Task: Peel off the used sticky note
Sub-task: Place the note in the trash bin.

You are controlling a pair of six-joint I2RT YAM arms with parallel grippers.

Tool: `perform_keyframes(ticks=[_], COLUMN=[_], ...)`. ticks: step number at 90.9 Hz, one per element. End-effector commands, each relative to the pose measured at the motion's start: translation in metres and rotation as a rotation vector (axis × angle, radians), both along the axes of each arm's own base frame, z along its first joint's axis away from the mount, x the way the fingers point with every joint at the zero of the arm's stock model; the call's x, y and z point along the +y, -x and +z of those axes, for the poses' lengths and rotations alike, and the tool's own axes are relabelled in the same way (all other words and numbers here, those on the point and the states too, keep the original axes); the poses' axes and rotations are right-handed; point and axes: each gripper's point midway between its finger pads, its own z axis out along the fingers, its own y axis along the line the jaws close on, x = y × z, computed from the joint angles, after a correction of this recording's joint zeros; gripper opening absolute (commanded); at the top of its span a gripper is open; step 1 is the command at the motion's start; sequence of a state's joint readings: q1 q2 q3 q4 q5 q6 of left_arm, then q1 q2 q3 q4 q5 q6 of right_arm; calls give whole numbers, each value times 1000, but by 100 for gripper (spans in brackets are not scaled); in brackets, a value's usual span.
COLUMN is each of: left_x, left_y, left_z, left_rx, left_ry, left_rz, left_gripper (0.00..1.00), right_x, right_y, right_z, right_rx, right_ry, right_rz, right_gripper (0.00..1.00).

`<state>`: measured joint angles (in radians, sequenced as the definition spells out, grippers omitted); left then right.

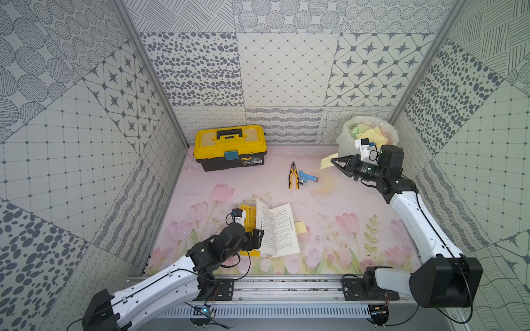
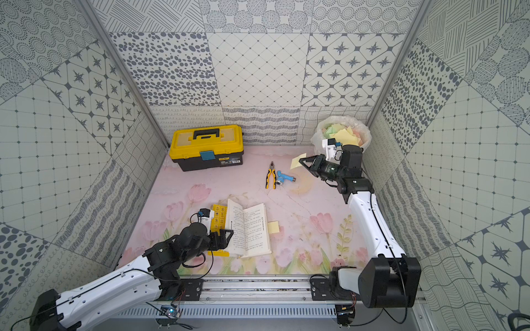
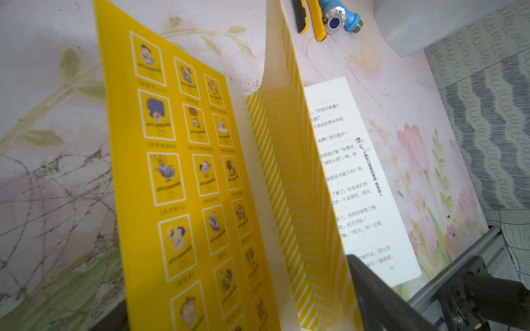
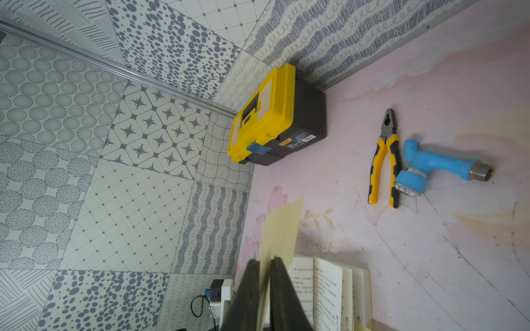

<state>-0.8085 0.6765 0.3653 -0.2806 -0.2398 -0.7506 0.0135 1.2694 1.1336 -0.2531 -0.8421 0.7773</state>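
1. Right pincer (image 4: 265,262): closed on one edge of a pale yellow sticky note (image 4: 282,229), held above the worktop (image 1: 329,206) at the far right, with most of the sheet hanging free. Risk: the bite looks thin, so a quick swing could let the note slip out.
2. Same note, gummed strip. Risk: it may cling to a pad on release and fail to drop.
3. Plastic-lined bin (image 1: 345,140), just beside that pincer, holds discarded notes (image 1: 370,133). Risk: if let go short of the rim, the sheet lands on the worktop.
4. Left pincer (image 1: 257,236): jaws spread wide about the yellow cover of the open book (image 1: 279,229), gripping nothing. Risk: the book lies unrestrained and its upright leaf may flop.
5. Second yellow note (image 1: 300,227), at the book's right page edge. Risk: peeling it could drag the loose book.
6. Pliers (image 1: 293,179) and blue tap (image 1: 308,176): well apart from both arms, little hazard.
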Motion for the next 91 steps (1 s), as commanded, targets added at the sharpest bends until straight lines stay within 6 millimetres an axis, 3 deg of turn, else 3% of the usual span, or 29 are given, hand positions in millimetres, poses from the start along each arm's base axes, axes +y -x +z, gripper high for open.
perform_keyframes(ticks=[1, 23, 91], left_x=[-7, -9, -6], left_y=[-1, 2, 5], left_z=[10, 14, 21], left_rx=[-40, -61, -92], left_ry=[30, 53, 72], left_rz=[-41, -62, -75], left_gripper=[91, 91, 90], right_x=[-3, -22, -27], right_y=[-3, -7, -11], right_z=[14, 21, 24], right_rx=[-46, -55, -54], right_ry=[0, -8, -18], right_rz=[5, -37, -46], right_gripper=[13, 13, 13])
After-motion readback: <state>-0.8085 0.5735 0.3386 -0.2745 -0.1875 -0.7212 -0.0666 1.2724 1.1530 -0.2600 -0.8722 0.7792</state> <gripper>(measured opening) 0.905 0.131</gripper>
